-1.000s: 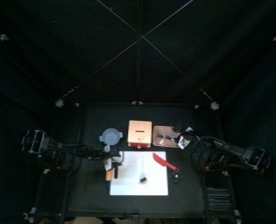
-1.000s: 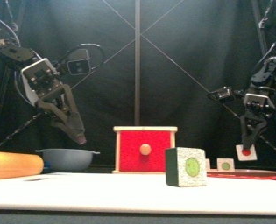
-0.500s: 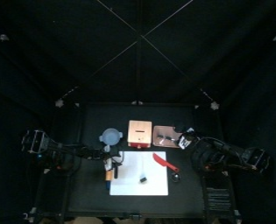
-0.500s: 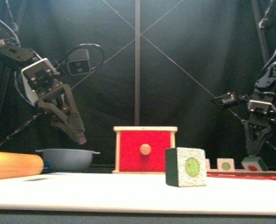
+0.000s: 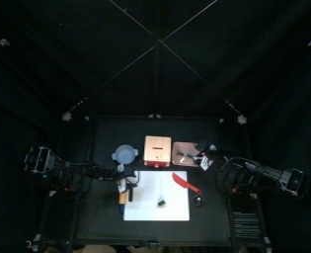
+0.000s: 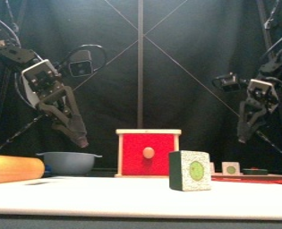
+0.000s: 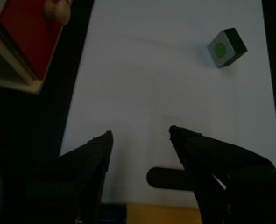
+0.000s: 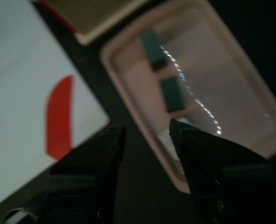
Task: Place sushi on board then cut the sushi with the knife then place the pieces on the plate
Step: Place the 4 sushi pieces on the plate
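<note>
One dark green sushi piece (image 6: 190, 170) with a pale green centre stands upright on the white cutting board (image 5: 171, 207); the left wrist view shows this sushi piece (image 7: 228, 47) ahead of my left gripper (image 7: 139, 134). That gripper is open and empty, hanging over the board's left end (image 5: 128, 179). Three more sushi pieces (image 8: 152, 44) (image 8: 172, 94) lie on the pink tray (image 8: 228, 87). My right gripper (image 8: 146, 127) hovers open above the tray's near edge with nothing between its jaws. A red knife (image 5: 187, 184) lies flat at the board's right side.
The wooden box (image 6: 148, 152) with a red drawer front stands behind the board. The blue-grey bowl (image 6: 69, 162) sits to the box's left. An orange-tan cylinder (image 6: 12, 167) lies along the board's left edge. The pink tray (image 5: 187, 153) is right of the box.
The right gripper dipped toward the tray half a second ago and has since risen and shifted a little left. The left arm has not moved.
</note>
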{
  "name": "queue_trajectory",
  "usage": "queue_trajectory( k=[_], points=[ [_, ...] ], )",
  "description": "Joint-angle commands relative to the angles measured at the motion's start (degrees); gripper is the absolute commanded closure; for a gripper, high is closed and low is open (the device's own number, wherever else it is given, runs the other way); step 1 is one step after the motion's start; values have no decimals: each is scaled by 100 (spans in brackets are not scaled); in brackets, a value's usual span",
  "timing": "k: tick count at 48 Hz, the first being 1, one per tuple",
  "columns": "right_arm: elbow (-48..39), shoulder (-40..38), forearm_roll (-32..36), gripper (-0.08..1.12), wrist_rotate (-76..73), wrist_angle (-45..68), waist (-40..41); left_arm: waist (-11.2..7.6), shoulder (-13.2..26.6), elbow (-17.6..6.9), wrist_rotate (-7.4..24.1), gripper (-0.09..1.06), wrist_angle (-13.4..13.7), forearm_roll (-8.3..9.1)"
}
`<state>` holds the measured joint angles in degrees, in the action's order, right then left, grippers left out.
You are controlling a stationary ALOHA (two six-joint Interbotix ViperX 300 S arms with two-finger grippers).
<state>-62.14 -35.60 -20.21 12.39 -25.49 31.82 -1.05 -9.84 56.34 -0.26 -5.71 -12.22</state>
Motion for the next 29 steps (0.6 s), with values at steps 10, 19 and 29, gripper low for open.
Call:
queue_trajectory(
  k=[10, 19, 29],
  points=[
    [650, 571, -422, 23, 9, 1151, -2355, 18, -44, -105, 0, 7, -18, -9],
    [1213, 1617, -510, 23, 26, 1556, -3182, 18, -44, -105, -9, 7, -18, -9],
    [2039, 2733, -439, 23, 35, 1547, -3762, 18, -44, -97, 0, 7, -18, -79]
  ],
)
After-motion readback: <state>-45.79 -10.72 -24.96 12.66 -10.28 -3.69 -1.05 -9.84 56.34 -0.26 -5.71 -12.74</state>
